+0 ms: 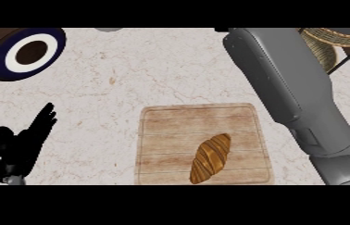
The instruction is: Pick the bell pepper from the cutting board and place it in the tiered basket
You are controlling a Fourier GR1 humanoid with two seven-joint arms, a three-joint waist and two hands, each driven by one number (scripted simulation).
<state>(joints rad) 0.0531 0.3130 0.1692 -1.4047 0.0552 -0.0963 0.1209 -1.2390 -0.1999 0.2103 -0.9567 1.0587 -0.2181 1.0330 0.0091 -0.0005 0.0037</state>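
No bell pepper shows anywhere in the head view. The wooden cutting board (pixel 164 127) lies at the lower middle of the counter and carries only a brown croissant (pixel 210 157). A bit of the wicker tiered basket (pixel 327 46) shows at the top right corner. My right forearm (pixel 287 85) stretches from the lower right up to the top edge beside the basket; its hand is past the edge and hidden. My left hand (pixel 24 145) rests open at the lower left, fingers straight and pointing up, well left of the board.
A dark blue and white round dish (pixel 28 53) with a brown centre sits at the top left corner. Pale marble counter (pixel 137 71) spreads between the dish, the board and the basket.
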